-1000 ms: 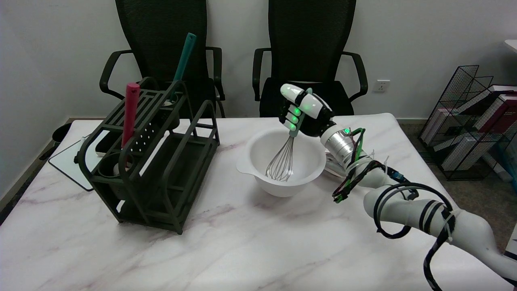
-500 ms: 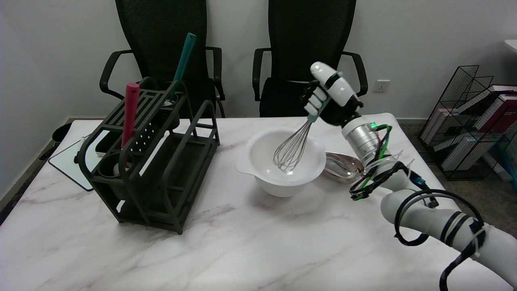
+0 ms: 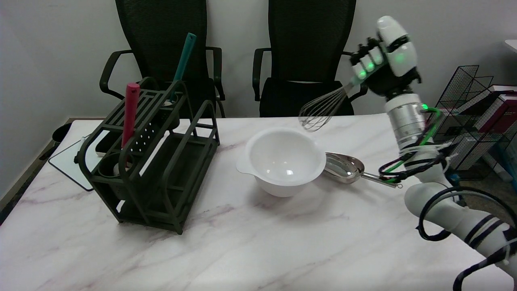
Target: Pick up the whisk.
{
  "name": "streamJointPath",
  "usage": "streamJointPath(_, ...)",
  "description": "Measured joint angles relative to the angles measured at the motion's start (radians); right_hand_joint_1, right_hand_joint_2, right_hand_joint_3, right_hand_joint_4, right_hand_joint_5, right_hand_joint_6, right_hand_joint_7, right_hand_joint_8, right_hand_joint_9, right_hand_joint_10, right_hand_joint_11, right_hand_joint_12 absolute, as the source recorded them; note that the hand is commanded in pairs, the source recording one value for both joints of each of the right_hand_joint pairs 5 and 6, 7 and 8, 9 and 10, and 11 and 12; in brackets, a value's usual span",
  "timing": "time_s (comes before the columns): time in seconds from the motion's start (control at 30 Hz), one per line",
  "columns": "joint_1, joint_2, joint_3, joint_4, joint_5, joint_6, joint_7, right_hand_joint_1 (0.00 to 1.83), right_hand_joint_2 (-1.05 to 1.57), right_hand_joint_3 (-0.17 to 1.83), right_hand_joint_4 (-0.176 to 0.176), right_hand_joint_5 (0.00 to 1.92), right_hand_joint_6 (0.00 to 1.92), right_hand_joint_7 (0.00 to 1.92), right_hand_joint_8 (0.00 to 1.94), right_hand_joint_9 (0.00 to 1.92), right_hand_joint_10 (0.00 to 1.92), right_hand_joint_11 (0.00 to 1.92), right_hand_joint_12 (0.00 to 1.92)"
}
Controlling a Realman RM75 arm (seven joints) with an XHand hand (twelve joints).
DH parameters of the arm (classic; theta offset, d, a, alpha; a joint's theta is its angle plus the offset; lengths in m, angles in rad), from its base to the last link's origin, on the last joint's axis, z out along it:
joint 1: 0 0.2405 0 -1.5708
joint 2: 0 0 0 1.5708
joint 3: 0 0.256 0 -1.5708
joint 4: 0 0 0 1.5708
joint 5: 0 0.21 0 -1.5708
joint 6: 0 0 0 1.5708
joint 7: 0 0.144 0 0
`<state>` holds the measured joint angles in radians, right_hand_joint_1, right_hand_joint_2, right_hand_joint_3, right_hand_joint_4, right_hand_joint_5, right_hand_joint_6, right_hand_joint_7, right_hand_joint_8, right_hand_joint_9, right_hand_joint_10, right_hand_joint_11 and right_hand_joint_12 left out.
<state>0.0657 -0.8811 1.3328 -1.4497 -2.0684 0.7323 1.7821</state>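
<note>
whisk gripped in raised hand

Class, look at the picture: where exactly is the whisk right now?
In the head view, the whisk is in the air at upper right, gripped by the right hand, its wire end hanging above and just behind the white bowl, clear of it.

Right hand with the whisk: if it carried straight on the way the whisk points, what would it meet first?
The right hand holds the whisk slanting down to the picture's left, its wires above the bowl rim's far side. The bowl looks first in line, though depth is unclear from one view.
</note>
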Motion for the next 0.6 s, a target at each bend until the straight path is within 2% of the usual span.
streamJointPath(0.4, -0.232, -0.055, 0.233, 0.075, 0.047, 0.218, -0.06, 0.97, 1.52, 0.64, 0.0, 1.92, 1.92, 1.92, 1.92, 1.92, 1.92, 1.92, 1.92)
streamJointPath(0.6, -0.317, -0.085, 0.26, 0.135, 0.067, 0.322, -0.107, 0.97, 1.52, 0.66, 0.0, 1.92, 1.92, 1.92, 1.92, 1.92, 1.92, 1.92, 1.92)
